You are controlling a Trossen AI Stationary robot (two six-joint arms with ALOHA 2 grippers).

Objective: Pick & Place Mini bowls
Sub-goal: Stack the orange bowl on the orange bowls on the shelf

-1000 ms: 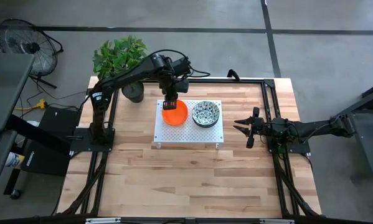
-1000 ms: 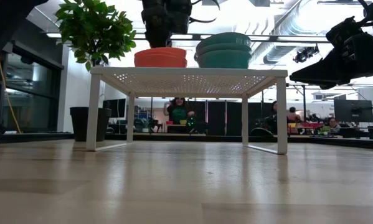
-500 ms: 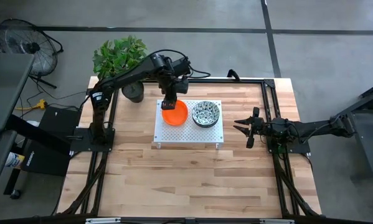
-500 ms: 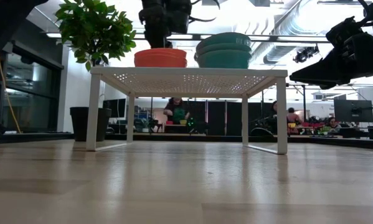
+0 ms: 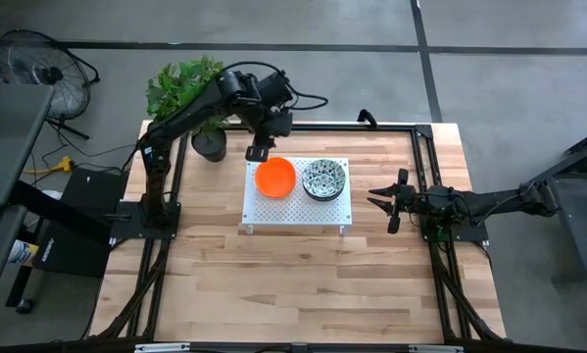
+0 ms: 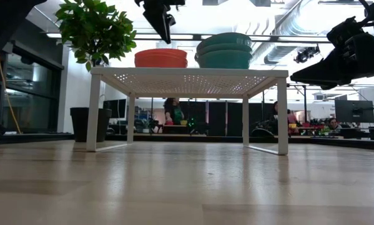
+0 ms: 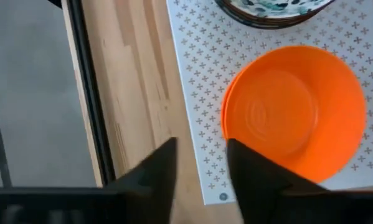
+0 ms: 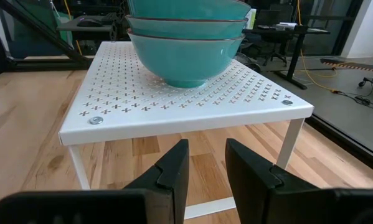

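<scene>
A stack of orange mini bowls (image 5: 274,176) and a stack of speckled mini bowls (image 5: 324,178) sit side by side on a white perforated stand (image 5: 295,209). From table height the orange stack (image 6: 161,58) and the teal undersides of the speckled stack (image 6: 224,51) rest on the stand's top. My left gripper (image 5: 259,152) hangs open above the stand's far left corner, clear of the orange bowls (image 7: 295,106); nothing is between its fingers (image 7: 202,168). My right gripper (image 5: 391,203) waits open to the stand's right, level, facing the speckled stack (image 8: 186,37).
A potted plant (image 5: 187,86) in a black pot (image 5: 210,145) stands just off the stand's far left corner, close to my left arm. Black frame rails (image 5: 425,167) run along the table's sides. Bare wood (image 5: 293,284) stretches from the stand to the near edge.
My left gripper has risen off the orange stack and drifted toward the table's far left, rolling a little as it rose. The orange bowls stay where they were on the stand.
</scene>
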